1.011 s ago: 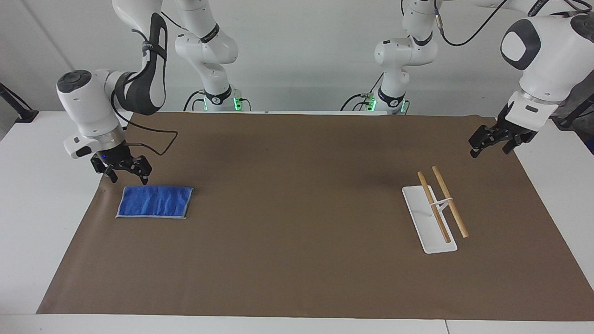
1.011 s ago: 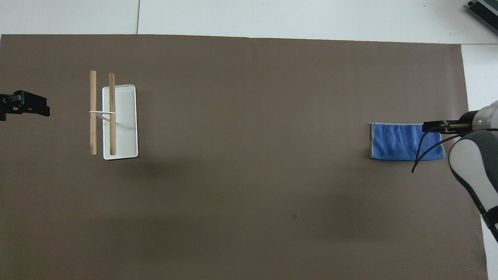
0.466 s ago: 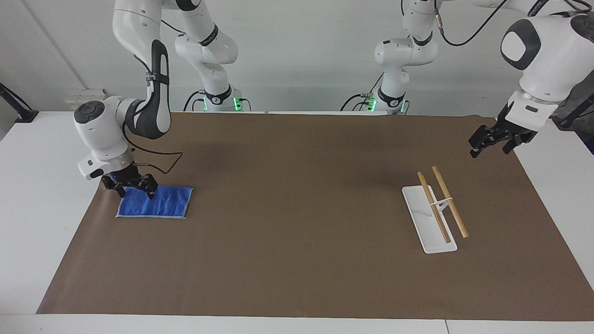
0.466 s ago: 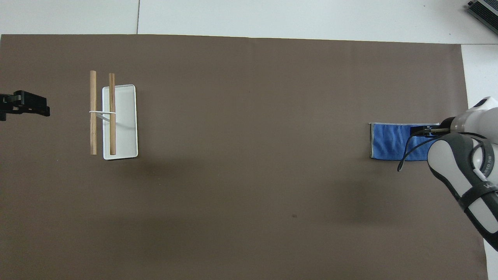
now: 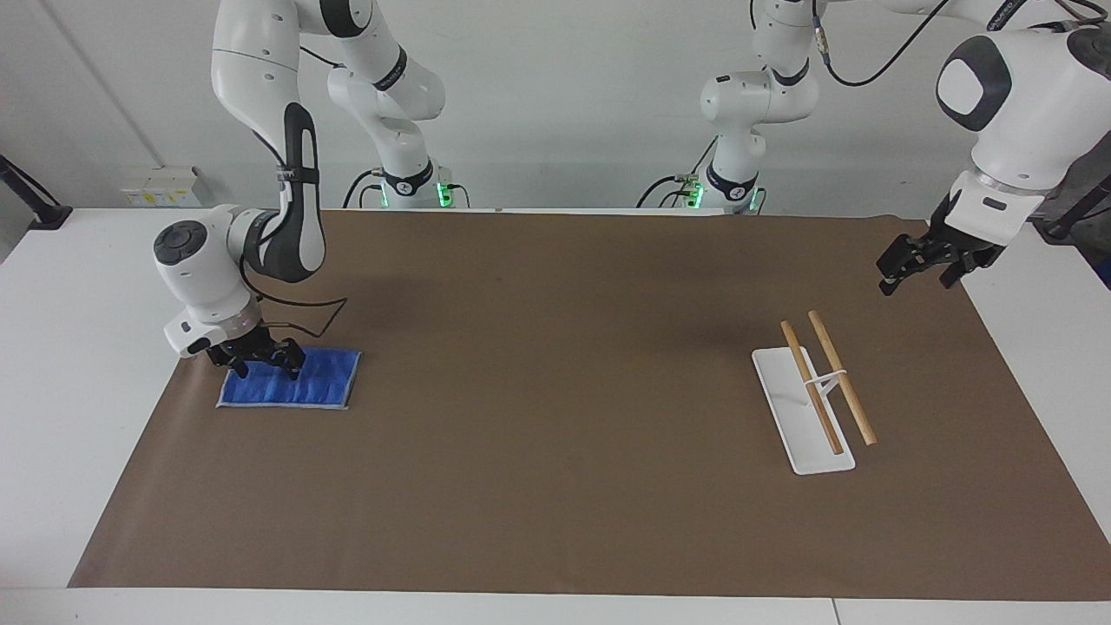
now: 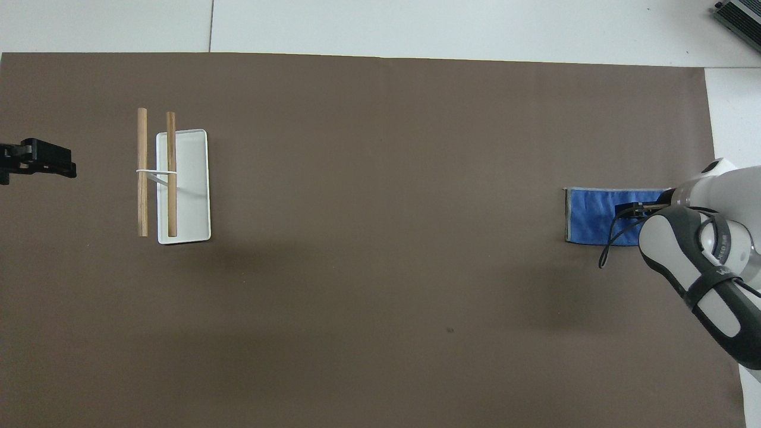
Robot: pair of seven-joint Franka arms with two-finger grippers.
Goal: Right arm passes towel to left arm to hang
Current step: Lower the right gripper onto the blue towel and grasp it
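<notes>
Right hand (image 5: 265, 363) is down on the towel (image 5: 299, 382), fingers spread, tips at the cloth's end nearest the tabletop (image 5: 555, 486) edge on the right arm's side. Towel lies flat on the brown mat (image 5: 555, 365), not lifted. Left hand (image 5: 907, 265) hangs in the air, waiting, fingers spread, over the mat's corner near the rack (image 5: 816, 399). Rack's two wooden rods (image 5: 838, 375) are bare.

Both views are bright and evenly lit from above, with no glare. Soft, diffuse shadows lie on the brown mat (image 5: 555, 417); a darker patch sits beside the rack (image 6: 175, 178) and another under the right arm (image 6: 701, 267). Focus is sharp across the bench (image 5: 78, 347), with straight edges.
</notes>
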